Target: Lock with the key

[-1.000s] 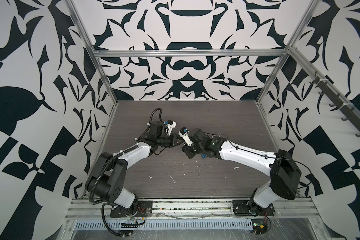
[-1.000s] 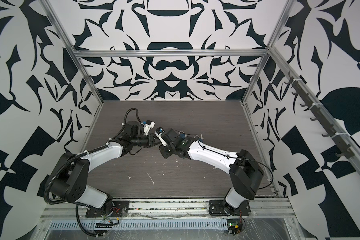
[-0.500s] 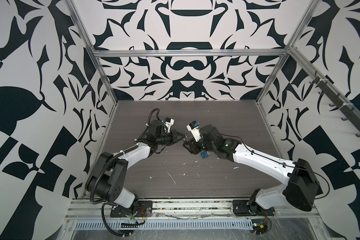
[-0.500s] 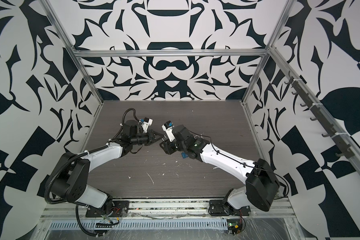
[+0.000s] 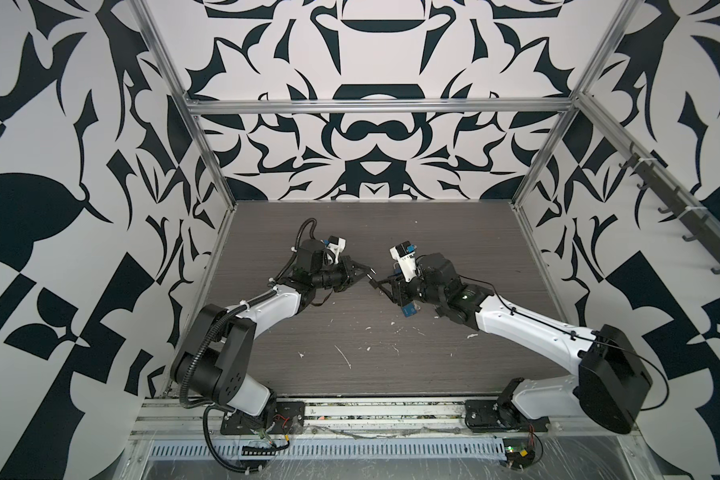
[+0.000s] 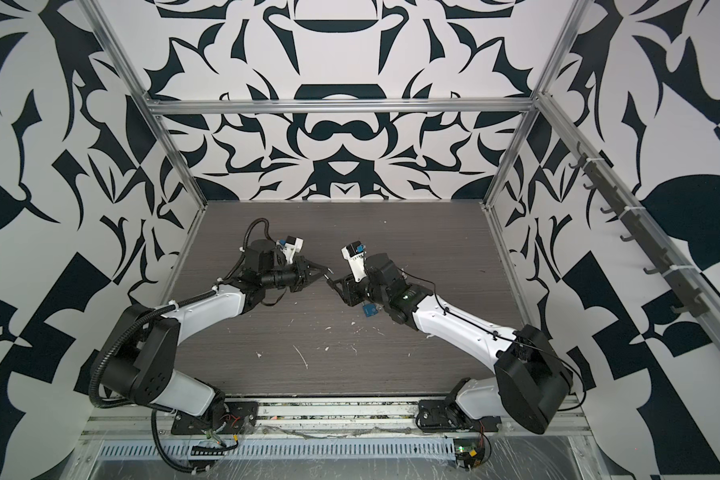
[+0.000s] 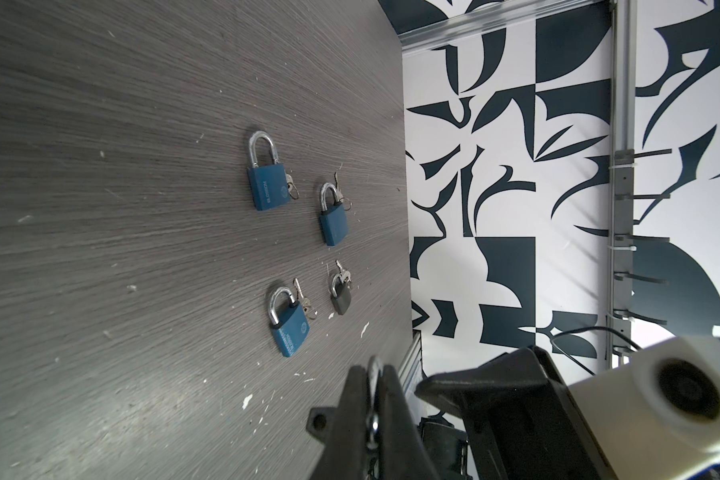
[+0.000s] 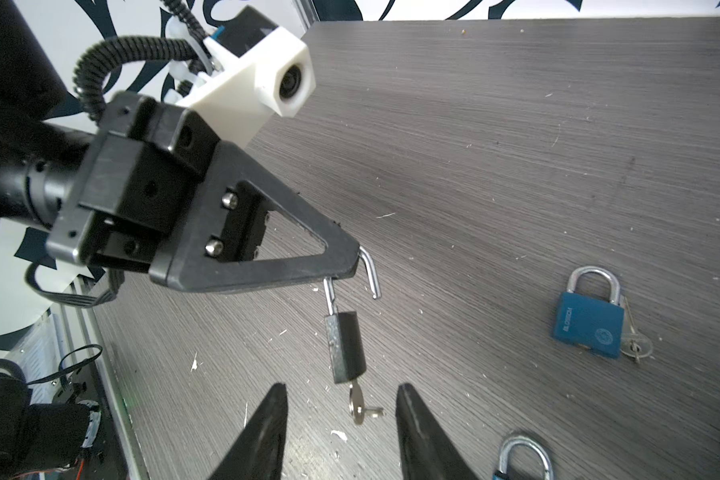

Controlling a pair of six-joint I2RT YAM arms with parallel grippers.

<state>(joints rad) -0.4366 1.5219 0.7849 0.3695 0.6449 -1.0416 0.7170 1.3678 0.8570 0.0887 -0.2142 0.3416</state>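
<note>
While left gripper (image 8: pixel 350 268) dangles a padlock (image 8: pixel 345 351), blue padlocks (image 8: pixel 587 328) lie nearby.

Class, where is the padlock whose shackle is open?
Right wrist view: the open padlock hangs by its shackle from the left gripper, over the table's middle, facing the right gripper.

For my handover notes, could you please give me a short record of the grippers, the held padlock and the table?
left gripper: shut on the shackle of the dark padlock
shackle: open, one end free
key: in the keyhole, under the padlock body
right gripper: open, straddling the key without touching
table: three blue padlocks, one grey padlock
</note>
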